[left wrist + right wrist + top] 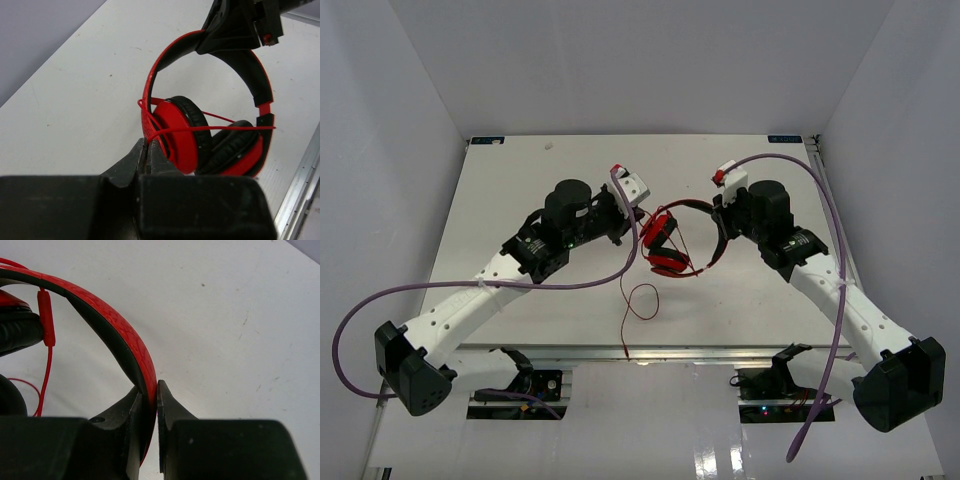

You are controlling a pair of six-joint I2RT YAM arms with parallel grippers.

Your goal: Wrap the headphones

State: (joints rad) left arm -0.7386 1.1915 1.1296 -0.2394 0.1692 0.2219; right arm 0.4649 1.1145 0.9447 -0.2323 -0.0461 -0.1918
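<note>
**Now held from both sides: headphones at mid-table**

Roughly over the middle of the white table [520, 180], the red headphones [670, 245] hang between the two arms' tips. The headband arches toward the right arm and the earcups lie toward the left arm.

The right gripper [149, 387] is clamped on the headband [115, 325]. Its jaws are nearly together, and the red and black band passes edge-on through the narrow gap between them. In the left wrist view this same gripper grips the band near the top of the arch.

The left gripper [147, 145] has its jaws pressed together. The thin red cord [225, 128] runs down into the seam between the fingertips, so it is pinched there, just beside the nearer earcup [182, 135]. Two strands of the cord stretch taut across the face of both earcups.

From above, the loose part of the cord makes a small loop on the table in front of the headphones, then trails to the near edge. The plug is too small to make out. The earcups are held clear of the table.
</note>
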